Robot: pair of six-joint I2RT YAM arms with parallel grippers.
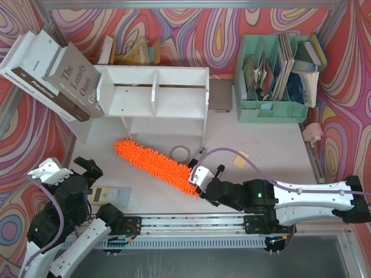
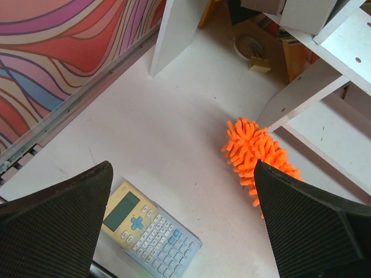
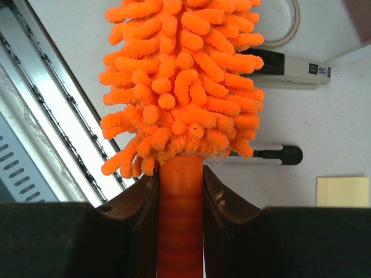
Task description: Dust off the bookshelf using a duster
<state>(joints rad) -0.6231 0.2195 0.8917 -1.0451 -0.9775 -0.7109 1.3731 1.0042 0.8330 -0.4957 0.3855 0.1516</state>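
The white bookshelf (image 1: 153, 95) stands at the back middle of the table; its panels also show in the left wrist view (image 2: 342, 133). The fluffy orange duster (image 1: 153, 165) is held diagonally over the table in front of it, head pointing back-left. My right gripper (image 1: 200, 185) is shut on the duster's orange handle (image 3: 179, 220), just below the fluffy head (image 3: 179, 75). My left gripper (image 1: 87, 174) hangs wide open at the near left, holding nothing; between its fingers (image 2: 182, 174) I see the duster's tip (image 2: 255, 150) and bare table.
A calculator (image 1: 110, 195) lies under the left gripper. Large books (image 1: 52, 75) lean at the shelf's left. A mint-green file organizer (image 1: 272, 110) stands back right. A tape roll (image 1: 179, 152), a black-and-silver tool (image 3: 290, 69), a pen (image 3: 272, 155) and a sticky note (image 1: 240, 156) lie near the duster.
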